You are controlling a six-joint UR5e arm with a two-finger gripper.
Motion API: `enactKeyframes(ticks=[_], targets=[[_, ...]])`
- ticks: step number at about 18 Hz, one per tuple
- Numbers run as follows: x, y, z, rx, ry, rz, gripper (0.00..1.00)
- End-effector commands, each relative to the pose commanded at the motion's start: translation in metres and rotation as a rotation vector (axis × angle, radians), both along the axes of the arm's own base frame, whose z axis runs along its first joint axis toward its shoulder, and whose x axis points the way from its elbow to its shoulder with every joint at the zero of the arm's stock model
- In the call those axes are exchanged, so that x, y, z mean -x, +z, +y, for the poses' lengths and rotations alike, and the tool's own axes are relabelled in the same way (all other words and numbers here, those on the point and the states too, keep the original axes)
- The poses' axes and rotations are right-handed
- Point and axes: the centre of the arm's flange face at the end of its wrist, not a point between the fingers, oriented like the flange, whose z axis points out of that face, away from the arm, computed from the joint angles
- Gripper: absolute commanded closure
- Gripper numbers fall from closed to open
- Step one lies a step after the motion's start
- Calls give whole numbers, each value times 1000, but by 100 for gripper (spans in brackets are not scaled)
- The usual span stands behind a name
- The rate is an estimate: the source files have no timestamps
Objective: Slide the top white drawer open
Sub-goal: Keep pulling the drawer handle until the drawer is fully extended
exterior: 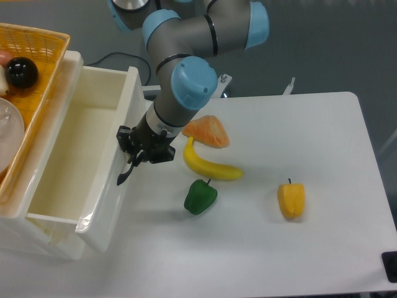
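— What's the setting?
— A white surface (298,261) against a grey background, with a cream cabinet (37,239) at its left edge.

— And the arm?
— The arm (186,81) comes down from the top, bends at blue-capped joints and angles toward the left. Its pincer (131,155) sits against the front of the top white drawer (121,155), right at the top edge. It looks clamped on the edge, though the fingers are too dark and small to be sure.

— Where's the drawer?
— Pulled well out of the cabinet, its front panel standing over the surface. The inside shows only bare cream walls and floor.

— Any other containers?
— An orange woven basket (37,46) sits on top of the cabinet, holding a black ball (22,72) and a clear rounded object (7,133).

— On the surface?
— An orange wedge (206,131), a banana (209,165), a green pepper (200,196) and a yellow pepper (291,199).
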Motion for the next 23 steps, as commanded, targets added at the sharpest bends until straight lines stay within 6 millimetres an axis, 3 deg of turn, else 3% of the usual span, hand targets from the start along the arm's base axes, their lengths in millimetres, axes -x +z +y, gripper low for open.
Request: enactKeyframes(ticks=[16, 23], targets=[[23, 12, -2, -21, 30, 13, 79], [30, 8, -3, -15, 39, 10, 79]])
